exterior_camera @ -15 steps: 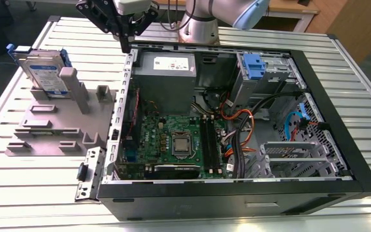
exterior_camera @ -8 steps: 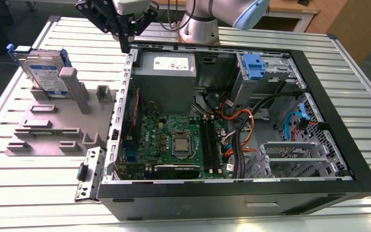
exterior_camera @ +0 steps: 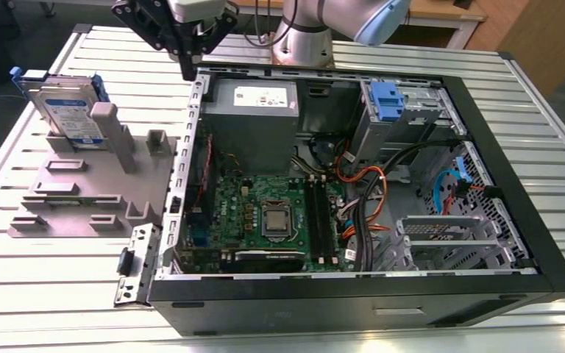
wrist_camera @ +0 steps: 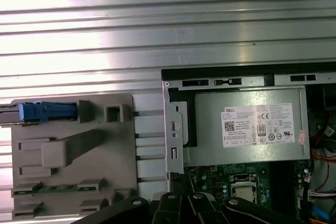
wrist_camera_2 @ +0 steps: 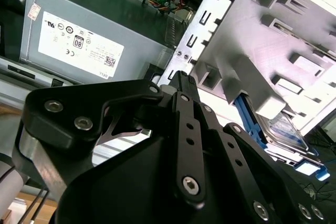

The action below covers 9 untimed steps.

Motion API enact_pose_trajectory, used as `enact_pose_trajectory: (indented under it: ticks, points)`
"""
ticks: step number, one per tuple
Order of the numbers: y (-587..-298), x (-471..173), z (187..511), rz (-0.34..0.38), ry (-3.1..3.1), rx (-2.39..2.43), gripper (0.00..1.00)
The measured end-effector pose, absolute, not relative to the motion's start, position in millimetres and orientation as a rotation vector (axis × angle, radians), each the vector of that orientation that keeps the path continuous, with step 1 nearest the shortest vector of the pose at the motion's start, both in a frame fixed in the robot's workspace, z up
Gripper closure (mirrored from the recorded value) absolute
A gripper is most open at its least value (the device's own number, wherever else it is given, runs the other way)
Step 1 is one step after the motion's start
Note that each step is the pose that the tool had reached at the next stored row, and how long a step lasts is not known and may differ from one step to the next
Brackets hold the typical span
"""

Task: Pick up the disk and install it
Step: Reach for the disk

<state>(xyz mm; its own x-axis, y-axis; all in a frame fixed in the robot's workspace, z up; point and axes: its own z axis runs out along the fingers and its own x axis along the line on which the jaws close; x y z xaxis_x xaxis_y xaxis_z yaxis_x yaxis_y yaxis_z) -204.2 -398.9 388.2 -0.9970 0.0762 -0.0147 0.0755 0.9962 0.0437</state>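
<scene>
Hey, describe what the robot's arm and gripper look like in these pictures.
The arm is a silver-grey tube with a rounded pale blue joint cap. A light grey block sits above the matt black gripper. In the second wrist view its flat, angular link bars carry silver screw heads and small round holes.

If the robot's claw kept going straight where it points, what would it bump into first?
Probably the metal side wall of the computer case, beside the power supply. The gripper points down above it; depth is unclear.

One disk (exterior_camera: 67, 110), one open computer case (exterior_camera: 361, 298), one grey fixture (exterior_camera: 76, 193).
</scene>
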Motion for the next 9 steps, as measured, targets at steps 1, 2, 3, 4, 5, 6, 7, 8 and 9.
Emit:
enact_pose_trajectory:
  ticks: [1,2,3,4,5,6,7,8,9]
  points:
    - [-398.9,-204.7,388.3,0.067,3.122,0.119,0.89]
    - [-398.9,-205.1,388.3,0.067,3.122,0.119,0.89]
    - [-398.9,-205.7,388.3,0.067,3.122,0.119,0.89]
    - [-398.9,-205.9,388.3,0.067,3.122,0.119,0.89]
    - [-398.9,-205.9,388.3,0.067,3.122,0.119,0.89]
    - [-398.9,-205.9,388.3,0.067,3.122,0.118,0.89]
    - [-398.9,-206.0,388.3,0.067,3.122,0.119,0.89]
    - [-398.9,-206.0,388.3,0.067,3.122,0.119,0.89]
    - [-398.9,-206.1,388.3,0.067,3.122,0.119,0.89]
